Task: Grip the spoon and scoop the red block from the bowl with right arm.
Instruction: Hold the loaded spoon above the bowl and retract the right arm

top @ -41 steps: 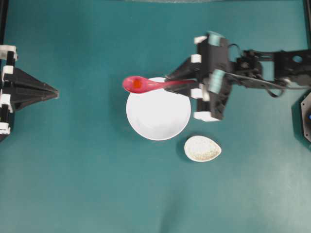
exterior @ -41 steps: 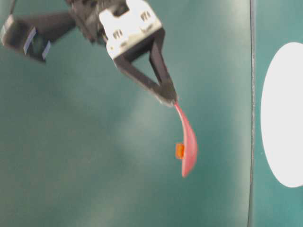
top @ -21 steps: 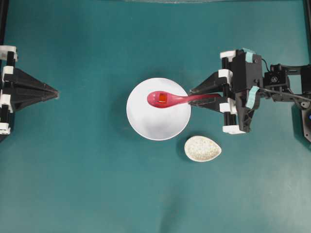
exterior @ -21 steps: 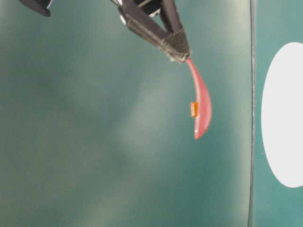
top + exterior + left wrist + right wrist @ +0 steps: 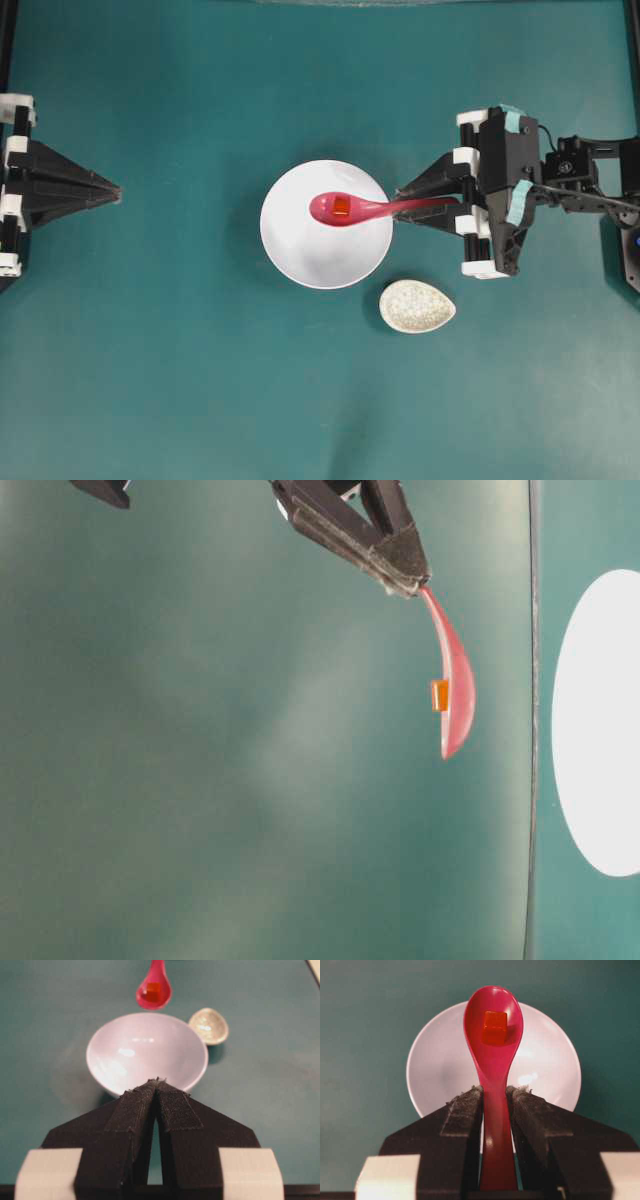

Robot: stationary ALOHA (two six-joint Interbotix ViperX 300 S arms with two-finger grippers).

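The right gripper (image 5: pixel 494 1096) was clamped on the handle of the spoon (image 5: pixel 493 1040), its two black padded fingers (image 5: pixel 462 1110) pressing the handle from either side, with the handle running back between them toward the wrist camera. In the overhead view that gripper (image 5: pixel 400 194) reached in from the right, and the spoon (image 5: pixel 355 209) extended leftward from its tips so that the scoop hung over the bowl (image 5: pixel 300 255), above the upper middle of its white interior. The red block (image 5: pixel 341 207) sat in the scoop, near the middle of its hollow; the right wrist view showed it as a small orange-red cube (image 5: pixel 495 1026) resting in the deep part of the scoop with the bowl (image 5: pixel 545 1065) spread out behind and below. From the table-level view the spoon (image 5: pixel 455 680) appeared held clear of the surface, with the block (image 5: pixel 439 695) showing as a small orange square against the scoop's side and the white bowl (image 5: pixel 595 720) at the right edge. Just beside the bowl, toward the lower right in the overhead view, lay a small speckled oval dish (image 5: pixel 417 306). Well apart at the left edge, the left gripper (image 5: pixel 112 190) pointed toward the bowl with its fingers pressed together and nothing between them, as the left wrist view (image 5: pixel 157 1082) confirmed. Everything rested on a teal table (image 5: pixel 180 380).
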